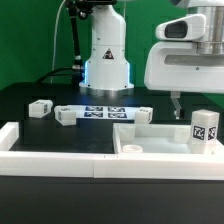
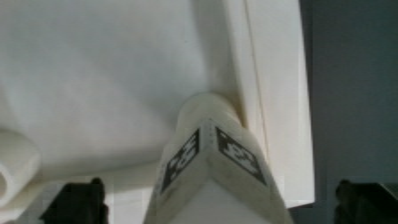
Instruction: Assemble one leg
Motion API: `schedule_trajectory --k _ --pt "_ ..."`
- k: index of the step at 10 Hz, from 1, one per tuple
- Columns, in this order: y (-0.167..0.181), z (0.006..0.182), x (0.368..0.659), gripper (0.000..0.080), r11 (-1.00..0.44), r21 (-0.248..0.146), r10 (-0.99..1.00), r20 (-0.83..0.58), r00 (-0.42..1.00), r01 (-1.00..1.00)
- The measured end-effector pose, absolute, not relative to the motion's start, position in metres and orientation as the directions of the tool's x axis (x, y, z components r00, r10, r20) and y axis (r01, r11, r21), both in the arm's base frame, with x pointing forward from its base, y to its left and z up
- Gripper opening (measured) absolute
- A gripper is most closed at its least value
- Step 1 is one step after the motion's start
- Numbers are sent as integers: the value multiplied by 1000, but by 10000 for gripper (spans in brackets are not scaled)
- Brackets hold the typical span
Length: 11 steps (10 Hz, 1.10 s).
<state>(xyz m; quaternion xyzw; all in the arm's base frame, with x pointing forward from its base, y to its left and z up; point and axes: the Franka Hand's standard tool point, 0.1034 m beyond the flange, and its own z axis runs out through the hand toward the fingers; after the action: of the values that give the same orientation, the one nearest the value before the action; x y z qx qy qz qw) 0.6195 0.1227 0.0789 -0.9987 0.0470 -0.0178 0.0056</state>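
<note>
A leg (image 1: 205, 128), a short white post with a black-and-white tag, stands upright at the large white tray-like panel's (image 1: 160, 134) right end. My gripper (image 1: 180, 105) hangs just above and beside it. In the wrist view the leg (image 2: 215, 155) rises between my two dark fingertips (image 2: 80, 203), with a gap on each side. The jaws are wide apart and hold nothing. The panel's flat white face (image 2: 107, 70) lies behind the leg. A second leg (image 1: 40, 108) lies on the black table at the exterior view's left.
The marker board (image 1: 100, 113) lies on the table in front of the robot base (image 1: 107, 60). A white raised rail (image 1: 90, 155) runs along the front and up the left side. A small round white boss (image 2: 11, 165) sits on the panel near the leg.
</note>
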Motion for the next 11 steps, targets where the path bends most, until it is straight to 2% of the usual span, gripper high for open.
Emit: schedule_trajectory --k 4,8,9,11 --pt "116 78 619 648 -961 11 276 -15 961 276" --pt "112 79 620 648 -884 23 466 -22 885 466" --pt "111 79 621 648 -894 24 448 -22 894 448" --pt "111 79 621 387 -909 25 415 -21 909 416"
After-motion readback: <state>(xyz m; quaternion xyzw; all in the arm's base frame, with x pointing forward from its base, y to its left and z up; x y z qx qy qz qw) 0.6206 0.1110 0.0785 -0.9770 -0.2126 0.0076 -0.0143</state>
